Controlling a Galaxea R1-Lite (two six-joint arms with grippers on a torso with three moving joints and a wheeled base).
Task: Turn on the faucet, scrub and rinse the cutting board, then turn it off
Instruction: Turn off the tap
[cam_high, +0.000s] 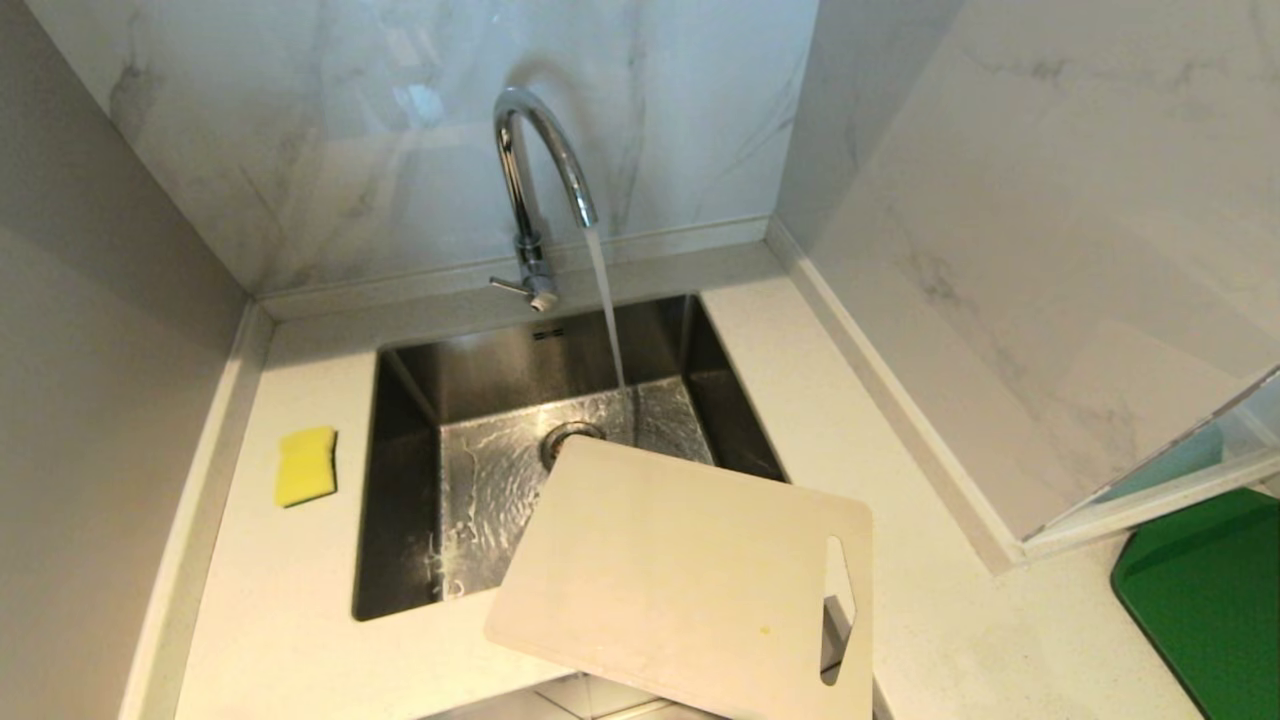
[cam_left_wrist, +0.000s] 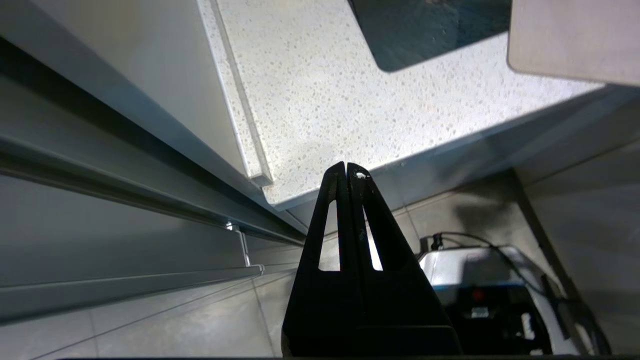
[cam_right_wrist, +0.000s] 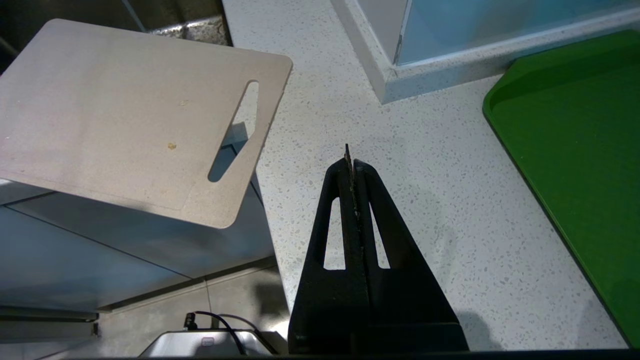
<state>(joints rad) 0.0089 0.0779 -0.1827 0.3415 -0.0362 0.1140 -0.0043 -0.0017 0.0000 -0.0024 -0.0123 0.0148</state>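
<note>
Water was already running from the faucet (cam_high: 535, 190) into the sink (cam_high: 400, 480), the stream landing just beyond the far edge of the cutting board (cam_high: 680, 580). Board lay flat and skewed over the sink's near right corner, with its near part overhanging the counter (cam_high: 290, 600) front and its slot handle to the right.

Left gripper (cam_left_wrist: 346, 170) had its jaws pressed together with nothing in them, raised by the counter's near left edge. Right gripper (cam_right_wrist: 350, 165) was likewise pinched closed and empty, over bare counter between the board and the green board (cam_right_wrist: 575, 140).

Risk — the board was only partly supported, so a push on its near overhang would likely tip it to the floor, and a shove the other way could drop it into the basin. Sponge (cam_high: 306, 465) sat well left of the sink, near the left wall — tight reach there. Open counter lay right of the board.
</note>
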